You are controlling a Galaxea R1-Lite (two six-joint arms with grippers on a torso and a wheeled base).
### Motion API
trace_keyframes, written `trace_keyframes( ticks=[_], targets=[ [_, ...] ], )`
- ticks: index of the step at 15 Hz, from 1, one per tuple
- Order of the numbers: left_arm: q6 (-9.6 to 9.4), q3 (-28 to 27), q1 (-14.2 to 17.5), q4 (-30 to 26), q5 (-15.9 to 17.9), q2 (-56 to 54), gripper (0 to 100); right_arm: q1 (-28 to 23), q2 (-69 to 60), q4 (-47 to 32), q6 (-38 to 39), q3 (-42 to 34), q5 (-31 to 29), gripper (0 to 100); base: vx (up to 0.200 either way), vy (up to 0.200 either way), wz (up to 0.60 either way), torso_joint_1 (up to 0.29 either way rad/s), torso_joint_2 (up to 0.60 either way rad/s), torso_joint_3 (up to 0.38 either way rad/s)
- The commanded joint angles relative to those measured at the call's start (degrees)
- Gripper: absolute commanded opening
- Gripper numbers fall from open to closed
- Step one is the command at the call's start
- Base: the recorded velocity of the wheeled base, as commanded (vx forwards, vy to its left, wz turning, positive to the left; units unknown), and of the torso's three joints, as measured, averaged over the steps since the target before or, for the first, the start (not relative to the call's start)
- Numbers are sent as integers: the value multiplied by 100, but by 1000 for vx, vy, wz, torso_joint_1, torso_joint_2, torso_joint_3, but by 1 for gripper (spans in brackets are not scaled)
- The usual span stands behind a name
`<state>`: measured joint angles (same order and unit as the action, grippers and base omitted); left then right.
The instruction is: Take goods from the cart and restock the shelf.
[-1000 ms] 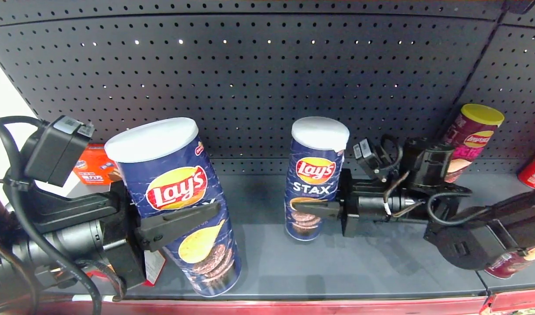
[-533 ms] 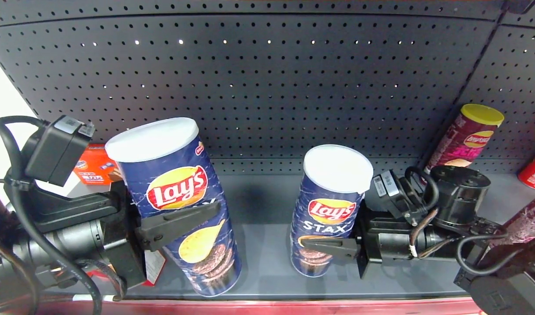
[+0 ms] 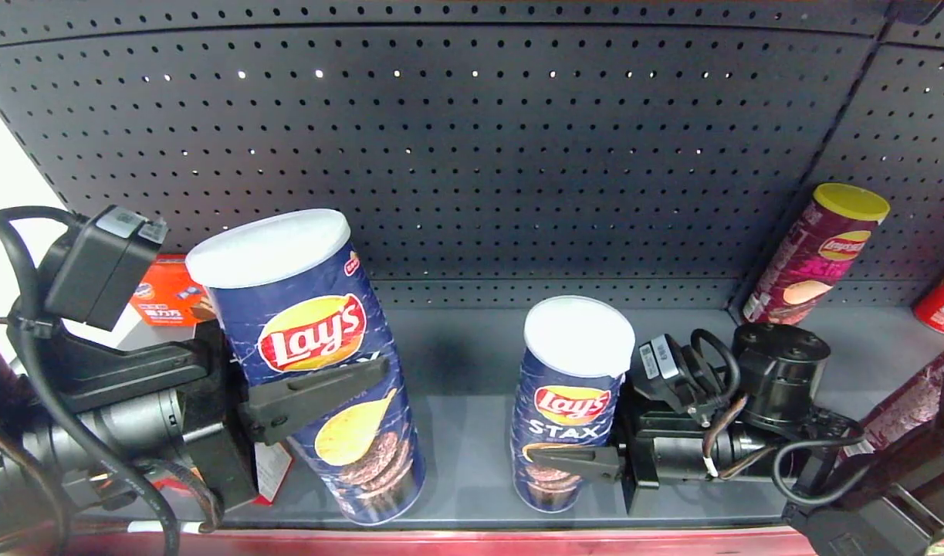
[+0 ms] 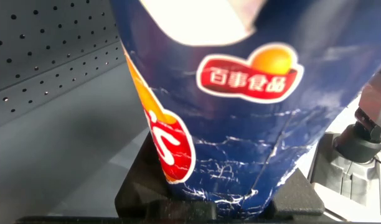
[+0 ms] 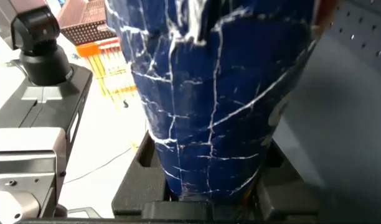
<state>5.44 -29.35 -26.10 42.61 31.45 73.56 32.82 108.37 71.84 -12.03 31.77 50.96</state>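
A: How many blue chip cans are showing?

B: Two, well apart. The left pincer (image 3: 348, 386) is clenching around the left blue chip can (image 3: 302, 340), which is tilting at 8 o'clock by the front edge of the shelf (image 3: 456, 401). The right pincer (image 3: 553, 448) is grasping the right blue chip can (image 3: 572, 386), upright near 5 o'clock.

A: Are their bases touching the shelf?

B: I cannot tell.

A: What else is sitting there?

B: One purple chip can (image 3: 815, 255) with a yellow lid is standing by the pegboard (image 3: 456, 154) at 2 o'clock. One red can (image 3: 942, 305) is showing at 3 o'clock, and one orange box (image 3: 163, 297) at 9 o'clock.
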Motion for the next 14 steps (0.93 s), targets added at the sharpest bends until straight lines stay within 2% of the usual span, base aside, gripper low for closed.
trace_keyframes(
  ticks=[1, 4, 5, 7, 12, 14],
  targets=[
    [1, 0, 0, 2, 1, 9, 0, 14, 140, 6, -10, 14, 11, 0, 0, 0, 0, 0, 0, 0],
    [1, 0, 0, 2, 1, 9, 0, 23, 263, 120, -10, 40, 11, 0, 0, 0, 0, 0, 0, 0],
    [1, 0, 0, 2, 1, 9, 0, 23, 290, 181, -18, 31, 20, 100, 0, 0, 0, 0, 0, 0],
    [1, 9, 0, 2, 1, 9, 0, 23, 325, 410, -10, -13, 20, 100, 0, 0, 0, 0, 0, 0],
    [1, 9, 0, 2, 1, 1, 0, -65, -97, 410, 25, -92, 2, 100, 0, 0, 0, 0, 0, 0],
    [1, 9, -9, 2, 1, 1, 0, -285, -335, 419, 113, -215, -7, 100, 0, 0, 0, 0, 0, 0]
  ],
)
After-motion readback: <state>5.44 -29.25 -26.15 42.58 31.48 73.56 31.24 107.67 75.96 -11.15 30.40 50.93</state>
